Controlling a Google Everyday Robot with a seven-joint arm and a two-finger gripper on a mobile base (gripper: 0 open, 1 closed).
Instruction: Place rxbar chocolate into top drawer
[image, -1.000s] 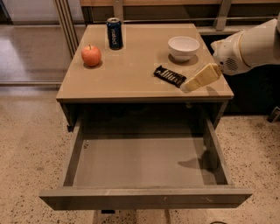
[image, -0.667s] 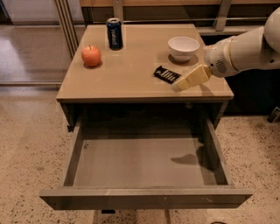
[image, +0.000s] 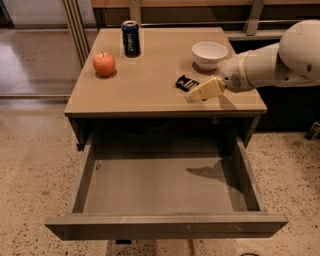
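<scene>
- Rxbar chocolate (image: 185, 82) lying flat on the desk (image: 150, 85), right of centre, near the front edge; not yet lifted.
- Gripper (image: 194, 95) low over the desk, just beside the bar's right end and partly covering it. Contact with the wrapper: cannot tell. Open or shut: cannot tell.
- Step in hand, judged: securing the bar. Best taken across the short width, close to the desk surface, since a thin flat wrapper may slide away instead of lifting.
- After that: raise clear of the desk edge, carry forward, release low over the top drawer (image: 165, 226), which stands pulled fully out below with bare grey bottom showing.
- Apple (image: 104, 64) at the left side, well apart from the bar; no hindrance.
- Soda can (image: 130, 38) upright at the back, left of centre; also well apart.
- White bowl (image: 210, 54) behind the gripper, near the wrist; closest thing to knock during the lift.
- Arm (image: 270, 62) entering from the right.
</scene>
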